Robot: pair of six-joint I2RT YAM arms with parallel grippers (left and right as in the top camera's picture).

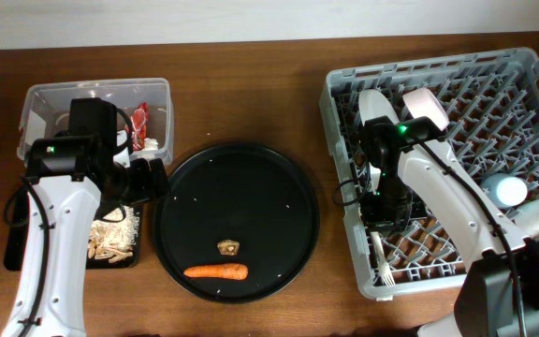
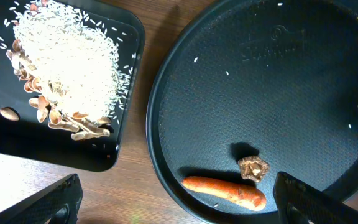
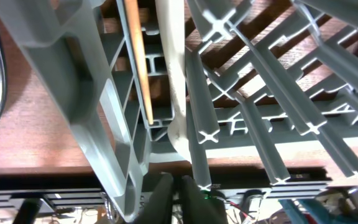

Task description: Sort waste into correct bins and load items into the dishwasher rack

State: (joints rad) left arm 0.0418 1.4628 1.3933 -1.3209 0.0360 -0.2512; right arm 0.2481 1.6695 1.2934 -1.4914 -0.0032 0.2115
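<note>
Your L claw (image 2: 179, 208) spread wide — carrot (image 2: 225, 191) just ahead, R claw (image 3: 180, 190) pressed together, fork (image 3: 169, 62) handle ahead — contact unclear

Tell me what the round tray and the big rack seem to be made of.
The round tray looks like matte black plastic: fine stippled surface, embossed mark. The rack looks like grey moulded plastic: thin lattice bars, dull, uniform colour.
</note>
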